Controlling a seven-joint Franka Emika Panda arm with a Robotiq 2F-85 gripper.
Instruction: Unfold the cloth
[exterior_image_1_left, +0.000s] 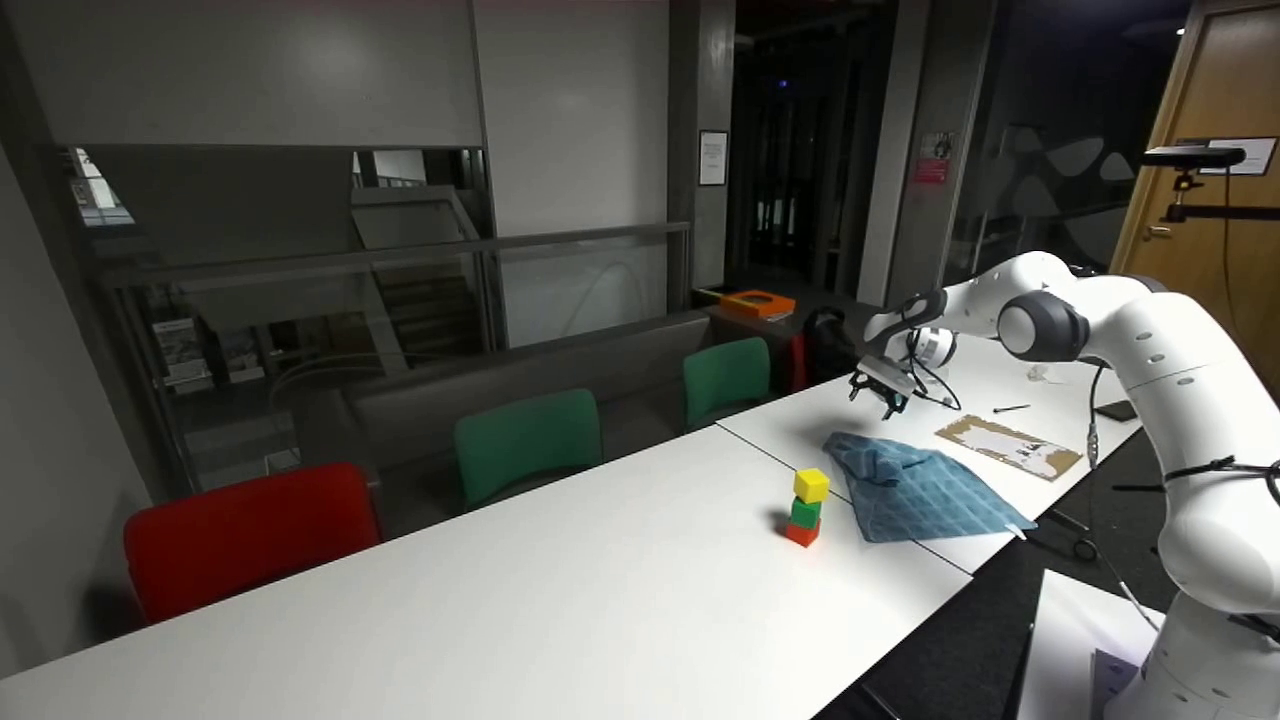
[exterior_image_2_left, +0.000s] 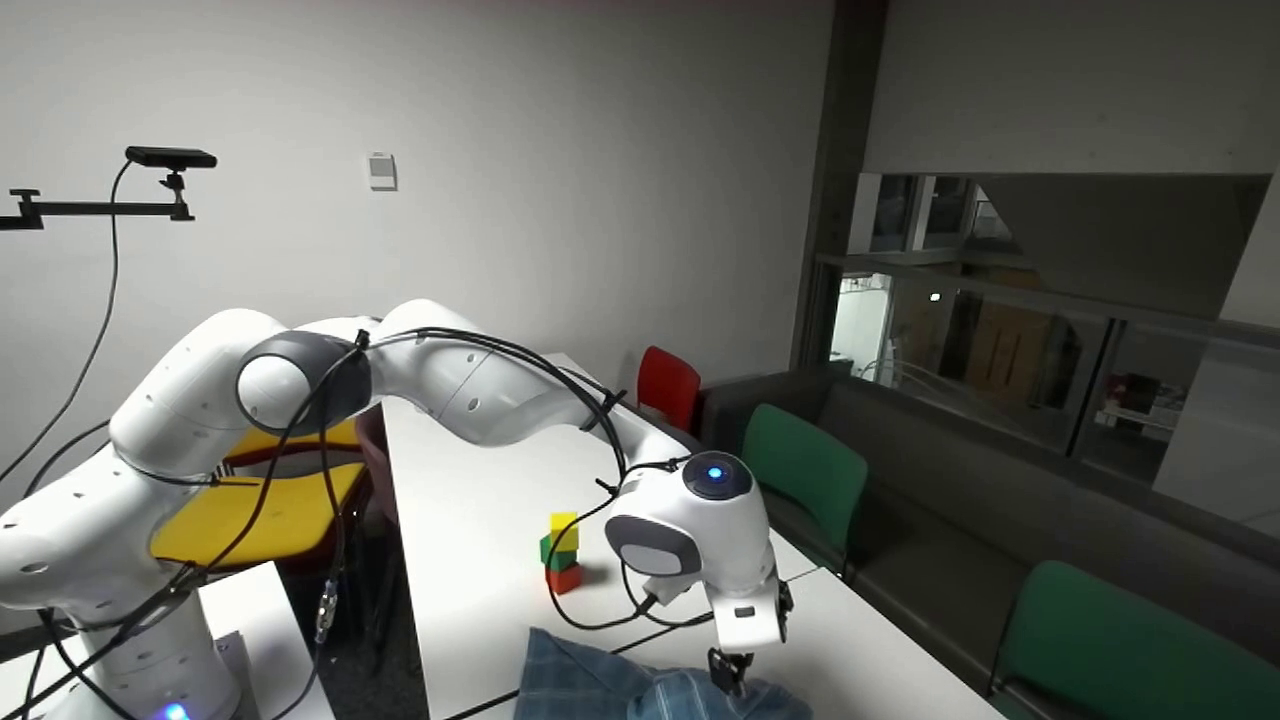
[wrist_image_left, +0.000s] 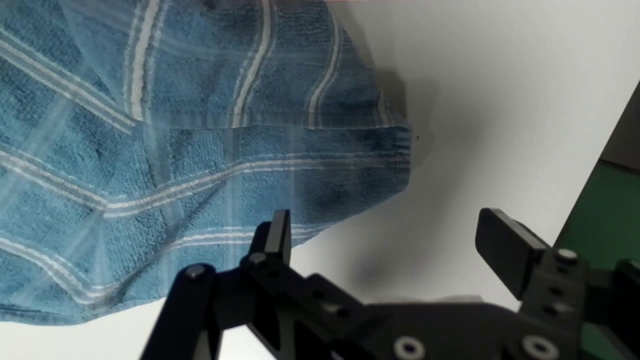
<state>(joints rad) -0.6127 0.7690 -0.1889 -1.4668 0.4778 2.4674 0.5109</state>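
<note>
Because the soft blue cloth with pale check stripes (wrist_image_left: 190, 165) has one corner doubled over in a flap, I judge the unfolding unfinished. The rest spreads nearly flat across the seam of the long white counter (exterior_image_1_left: 560, 590), with a raised crumple near that corner. I have the black two-fingered gripper (wrist_image_left: 384, 215) spread wide and holding nothing; in the wrist view one finger overlaps the cloth's edge and the other sits over the counter.

If I close here, I could pinch air or just the rim, since hardly any fabric shows between the fingers. If I go in too deep, I'd likely catch both layers, and the whole cloth would slide as a bundle instead of opening.

Near the cloth but apart from it, in both exterior views, stands a tower of yellow, green and red cubes (exterior_image_1_left: 805, 514); a broad sweep or trailing hem could topple it. In an exterior view a flat brown board with torn white covering (exterior_image_1_left: 1008, 447) lies near too, and the cloth could ride onto it. Another corner reaches the counter's edge, so a tug that way might send it over.
</note>
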